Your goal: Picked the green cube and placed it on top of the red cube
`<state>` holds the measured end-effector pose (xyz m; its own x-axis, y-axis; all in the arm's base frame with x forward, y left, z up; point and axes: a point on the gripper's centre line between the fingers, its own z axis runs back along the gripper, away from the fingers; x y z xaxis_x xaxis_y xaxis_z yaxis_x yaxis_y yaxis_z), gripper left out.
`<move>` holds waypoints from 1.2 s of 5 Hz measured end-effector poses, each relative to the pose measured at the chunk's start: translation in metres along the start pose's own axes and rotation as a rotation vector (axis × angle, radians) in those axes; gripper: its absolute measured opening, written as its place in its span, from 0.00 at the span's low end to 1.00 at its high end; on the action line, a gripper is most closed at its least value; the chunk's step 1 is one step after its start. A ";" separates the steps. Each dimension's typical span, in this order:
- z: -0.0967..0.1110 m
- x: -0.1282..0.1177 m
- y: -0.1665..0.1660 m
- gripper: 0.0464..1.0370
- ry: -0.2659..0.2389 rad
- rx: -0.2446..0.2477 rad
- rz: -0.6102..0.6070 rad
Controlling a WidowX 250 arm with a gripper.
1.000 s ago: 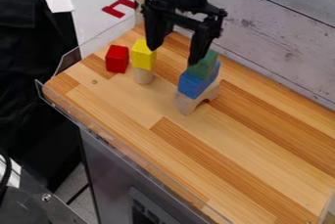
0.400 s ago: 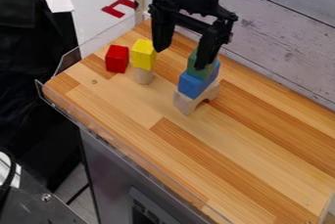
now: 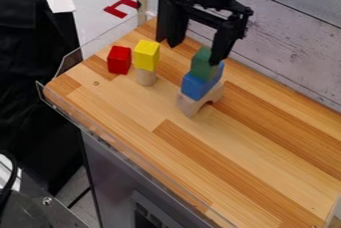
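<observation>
While my claw is hanging spread, the green cube is sitting atop the blue block, close beside my view-right finger, apart from the other.

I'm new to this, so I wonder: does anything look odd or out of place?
A red bracket shape shows beyond the tabletop, away from the blocks, so it looks stray. Nothing looks spilled or damaged.
</observation>
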<state>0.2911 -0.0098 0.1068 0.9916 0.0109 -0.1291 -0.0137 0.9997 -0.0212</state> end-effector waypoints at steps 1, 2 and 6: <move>-0.003 0.010 0.002 0.96 0.015 0.000 0.006; -0.008 0.019 0.004 0.96 0.033 -0.001 0.014; -0.032 0.026 0.019 0.65 0.101 -0.023 0.094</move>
<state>0.3120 0.0089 0.0709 0.9677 0.1010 -0.2312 -0.1101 0.9935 -0.0270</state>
